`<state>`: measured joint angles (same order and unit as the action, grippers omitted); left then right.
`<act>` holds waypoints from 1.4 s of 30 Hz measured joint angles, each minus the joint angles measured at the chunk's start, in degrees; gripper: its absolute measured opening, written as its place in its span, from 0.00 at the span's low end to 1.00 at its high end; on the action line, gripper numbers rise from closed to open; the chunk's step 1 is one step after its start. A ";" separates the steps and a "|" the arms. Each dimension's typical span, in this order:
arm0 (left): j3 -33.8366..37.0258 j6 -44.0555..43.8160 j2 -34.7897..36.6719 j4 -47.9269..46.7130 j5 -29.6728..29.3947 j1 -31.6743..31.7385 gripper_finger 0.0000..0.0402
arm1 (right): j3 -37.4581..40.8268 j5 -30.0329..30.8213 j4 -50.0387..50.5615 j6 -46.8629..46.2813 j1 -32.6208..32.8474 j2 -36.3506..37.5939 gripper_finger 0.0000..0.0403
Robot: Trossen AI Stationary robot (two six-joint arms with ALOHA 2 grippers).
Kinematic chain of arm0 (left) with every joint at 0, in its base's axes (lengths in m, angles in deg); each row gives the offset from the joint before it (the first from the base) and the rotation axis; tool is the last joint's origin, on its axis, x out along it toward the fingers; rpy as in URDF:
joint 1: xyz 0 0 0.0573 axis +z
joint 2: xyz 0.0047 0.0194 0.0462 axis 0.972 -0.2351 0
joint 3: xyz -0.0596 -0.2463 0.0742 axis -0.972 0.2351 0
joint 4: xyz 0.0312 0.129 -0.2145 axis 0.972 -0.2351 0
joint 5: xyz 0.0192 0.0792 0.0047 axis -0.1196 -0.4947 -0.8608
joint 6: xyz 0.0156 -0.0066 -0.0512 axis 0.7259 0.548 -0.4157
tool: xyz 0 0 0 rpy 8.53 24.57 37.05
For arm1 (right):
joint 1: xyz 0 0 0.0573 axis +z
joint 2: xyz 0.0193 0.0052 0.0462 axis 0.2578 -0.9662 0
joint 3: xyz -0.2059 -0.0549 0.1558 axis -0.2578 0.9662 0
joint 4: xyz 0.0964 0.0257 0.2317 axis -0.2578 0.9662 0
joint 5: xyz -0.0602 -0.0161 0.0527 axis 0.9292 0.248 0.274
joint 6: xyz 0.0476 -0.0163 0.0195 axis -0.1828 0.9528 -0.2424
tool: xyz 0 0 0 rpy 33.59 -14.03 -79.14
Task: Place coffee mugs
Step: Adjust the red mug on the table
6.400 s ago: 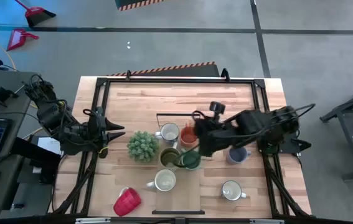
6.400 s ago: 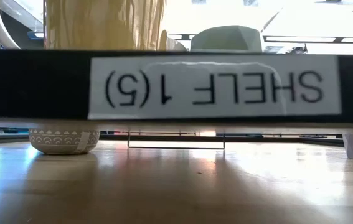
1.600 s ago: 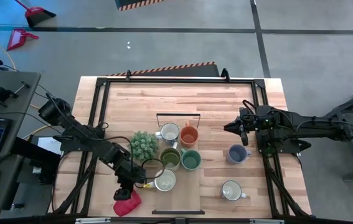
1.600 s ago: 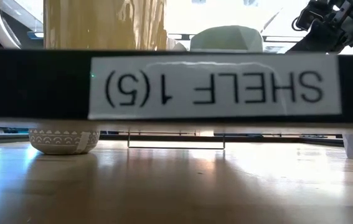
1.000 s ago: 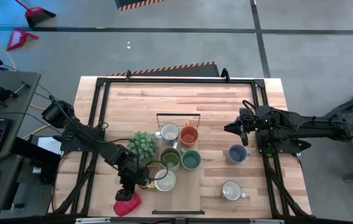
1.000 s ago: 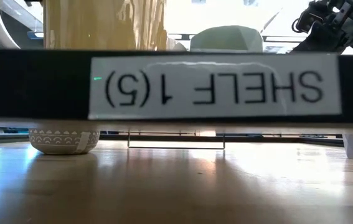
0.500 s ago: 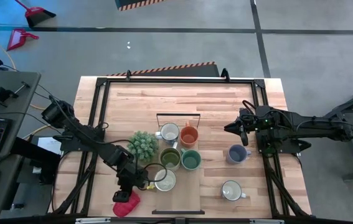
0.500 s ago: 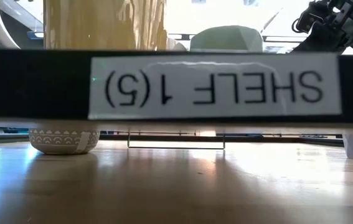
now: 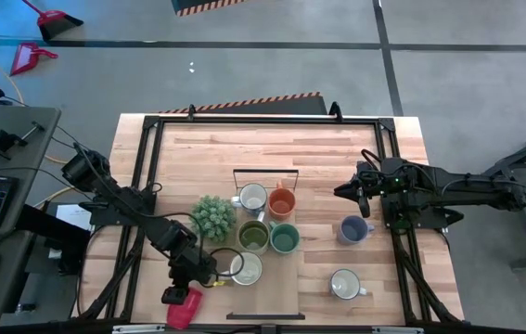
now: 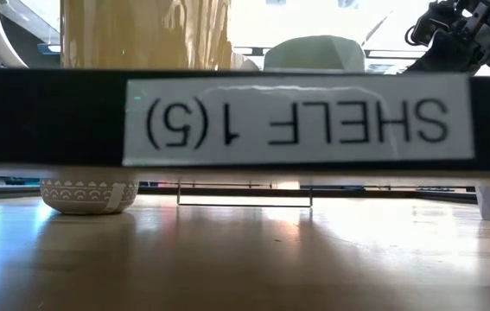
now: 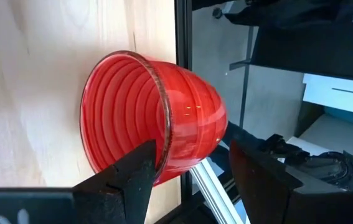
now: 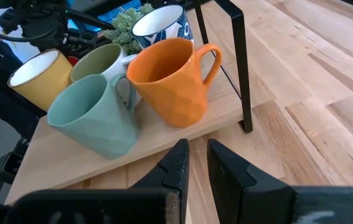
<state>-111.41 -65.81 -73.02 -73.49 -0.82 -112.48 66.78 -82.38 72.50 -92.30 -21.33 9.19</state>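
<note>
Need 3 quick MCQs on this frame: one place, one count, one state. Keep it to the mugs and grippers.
1. Where is the red mug?
A. On the wooden board with other mugs
B. At the table's near-left edge, by the left gripper
C. Beside the blue-grey mug

2. How many mugs does the high view show?
A. Six
B. Eight
C. Ten

3. What does the right gripper hold?
A. The orange mug
B. The potted plant
C. Nothing

Key:
1 B: the red mug sits at the edge of the table, under the left gripper.
2 B: five stand on the wooden board, two on the table to its right, plus the red one.
3 C: only bare wood shows between the fingers of the right gripper, short of the orange mug.
</note>
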 joint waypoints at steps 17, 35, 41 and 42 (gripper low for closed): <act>3.74 -1.43 -0.04 -0.29 0.93 0.33 0.48 | 0.00 0.04 -0.04 -0.02 0.00 0.00 0.11; 3.80 0.17 -0.04 3.24 0.69 0.98 0.30 | 0.00 0.08 -0.04 -0.02 0.01 0.00 0.11; 3.71 2.35 0.04 1.67 0.64 1.66 0.22 | 0.00 0.11 -0.04 -0.02 0.00 0.00 0.11; 3.69 2.81 0.07 1.26 0.69 1.98 0.20 | 0.00 0.11 -0.04 -0.02 0.00 0.01 0.11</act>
<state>-107.72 -63.00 -72.96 -72.23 -0.13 -110.50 66.78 -82.28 72.46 -92.33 -21.33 9.20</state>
